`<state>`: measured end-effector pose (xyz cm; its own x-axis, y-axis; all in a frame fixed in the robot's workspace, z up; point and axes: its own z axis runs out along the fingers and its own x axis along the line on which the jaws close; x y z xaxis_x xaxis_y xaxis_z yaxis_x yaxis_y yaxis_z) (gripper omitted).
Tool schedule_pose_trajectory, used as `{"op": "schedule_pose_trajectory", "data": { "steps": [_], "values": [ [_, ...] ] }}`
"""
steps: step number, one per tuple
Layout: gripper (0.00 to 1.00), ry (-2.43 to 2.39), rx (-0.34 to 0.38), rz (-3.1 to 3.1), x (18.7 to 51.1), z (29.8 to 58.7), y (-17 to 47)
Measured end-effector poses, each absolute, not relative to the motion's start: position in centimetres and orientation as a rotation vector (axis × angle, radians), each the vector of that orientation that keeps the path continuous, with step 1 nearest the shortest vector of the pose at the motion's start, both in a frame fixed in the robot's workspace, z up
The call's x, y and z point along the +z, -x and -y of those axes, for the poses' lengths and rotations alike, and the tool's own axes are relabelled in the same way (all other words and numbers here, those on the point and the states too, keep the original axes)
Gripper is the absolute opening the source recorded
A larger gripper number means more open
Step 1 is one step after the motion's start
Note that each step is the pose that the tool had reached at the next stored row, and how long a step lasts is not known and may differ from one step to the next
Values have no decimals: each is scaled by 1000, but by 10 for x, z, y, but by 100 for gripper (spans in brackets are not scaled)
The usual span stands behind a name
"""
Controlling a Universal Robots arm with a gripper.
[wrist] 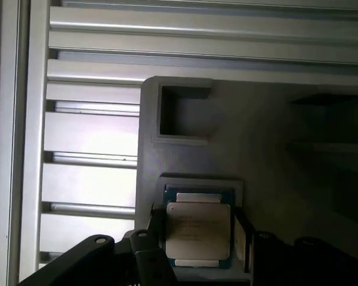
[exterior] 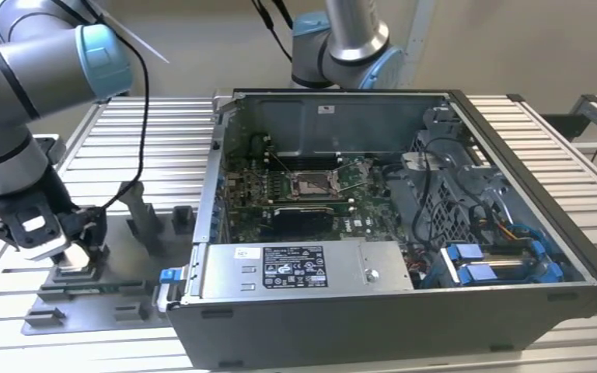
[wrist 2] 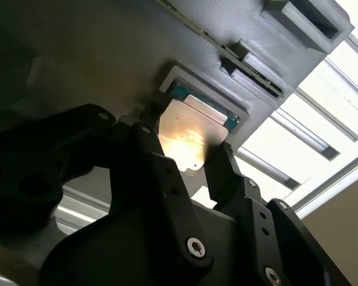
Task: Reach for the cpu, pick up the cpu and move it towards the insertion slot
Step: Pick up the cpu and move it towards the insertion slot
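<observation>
1. Gripper (wrist: 198, 238) sits low over the grey fixture plate (exterior: 112, 268) at the exterior view's left. Its fingers (wrist: 157, 231) are closed on the chip, one on each side, gripping it.
2. The cpu (wrist: 198, 229) lies flat in its square pocket in that plate, silvery face up. The pads touch its edges (glare in the second wrist view blurs this).
3. Surroundings:
   - A rectangular pocket (wrist: 182, 113) lies near the chip.
   - A slatted aluminium table (exterior: 143, 132) lies beneath.
   - The open computer case (exterior: 382, 326) stands beside the plate.
   - The insertion slot (exterior: 314, 183) lies well apart, beyond the case wall.
4. The fingers hide the chip's side edges. A second arm (exterior: 340, 39) behind the case is cut off above.
</observation>
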<state>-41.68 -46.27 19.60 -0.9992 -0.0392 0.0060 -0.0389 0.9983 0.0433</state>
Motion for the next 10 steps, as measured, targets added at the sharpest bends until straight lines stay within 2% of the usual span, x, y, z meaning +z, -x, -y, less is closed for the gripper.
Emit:
{"op": "schedule_pose_trajectory", "data": {
  "steps": [10],
  "values": [
    [0,-61,-68,3133,241,463,417]
  ]
}}
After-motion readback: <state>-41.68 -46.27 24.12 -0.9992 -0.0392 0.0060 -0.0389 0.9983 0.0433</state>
